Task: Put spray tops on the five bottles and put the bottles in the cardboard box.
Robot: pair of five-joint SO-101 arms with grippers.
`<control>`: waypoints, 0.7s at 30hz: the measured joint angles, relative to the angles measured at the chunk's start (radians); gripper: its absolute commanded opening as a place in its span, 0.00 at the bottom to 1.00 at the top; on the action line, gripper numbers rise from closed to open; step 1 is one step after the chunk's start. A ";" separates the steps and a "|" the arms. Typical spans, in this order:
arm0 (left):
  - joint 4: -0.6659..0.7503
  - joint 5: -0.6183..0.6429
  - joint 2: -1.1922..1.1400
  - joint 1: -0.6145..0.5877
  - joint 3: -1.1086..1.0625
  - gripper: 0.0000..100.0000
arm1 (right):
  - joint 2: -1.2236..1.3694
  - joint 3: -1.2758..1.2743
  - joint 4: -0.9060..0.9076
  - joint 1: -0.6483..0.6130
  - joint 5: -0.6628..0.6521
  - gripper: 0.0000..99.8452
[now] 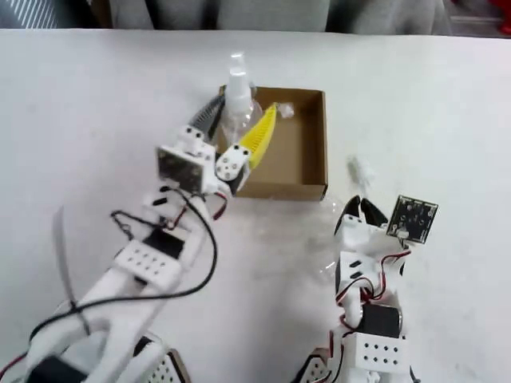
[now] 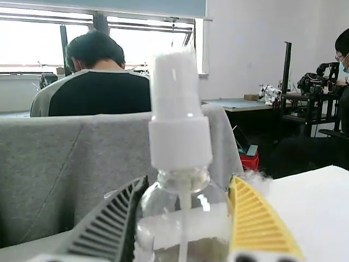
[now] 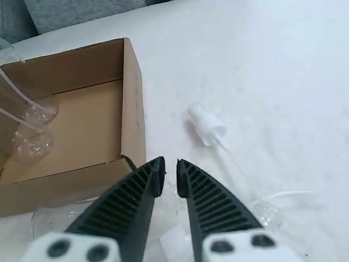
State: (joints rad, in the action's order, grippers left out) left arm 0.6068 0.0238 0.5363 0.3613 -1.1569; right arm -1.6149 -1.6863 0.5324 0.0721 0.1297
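While the left arm hangs over the left side of the box [image 1: 283, 190], I log its grip first.

Left gripper [image 2: 188, 184]: clamped on a clear bottle [image 2: 180, 232]. The grey finger [image 2: 109, 224] is on one side and the yellow finger [image 2: 256, 224] on the other, both pressed against the bottle's shoulder. The bottle stands upright in the grip. A white top [image 2: 180, 117] sits on its neck, with the dip tube running down inside. From the high view I place the bottle at the box's left side, toward the far corner. I cannot tell whether its base touches the box floor.

Right gripper [image 3: 170, 168]: low over the table [image 1: 431, 104], just off the box's near-right corner. Its black fingers are nearly together, with a thin gap at the tips and nothing in it.

A loose top [image 3: 206, 126] lies on its side on the table beyond those tips. It is right of the box and apart from it, with a thin tube sticking out.

Inside the box, toward its left part, I see two clear round bottle bases [image 3: 32, 144]. I cannot tell whether one belongs to the held bottle.

What looks like a spare bottle [image 3: 52, 218], also clear, lies on the table by the outside of the box's near wall, beside the right gripper.
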 measured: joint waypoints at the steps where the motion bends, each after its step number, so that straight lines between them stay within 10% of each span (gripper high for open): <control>1: 0.043 0.000 -0.051 0.000 0.000 0.02 | 0.000 0.000 0.000 0.000 0.000 0.02; 21: 0.546 0.000 -0.755 -0.086 0.127 0.02 | 0.000 0.000 0.000 0.000 0.000 0.02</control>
State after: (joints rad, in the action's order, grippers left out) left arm 1.1531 0.0238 -0.2186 0.2754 -1.0296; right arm -1.6149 -1.6863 0.5324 0.0721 0.1297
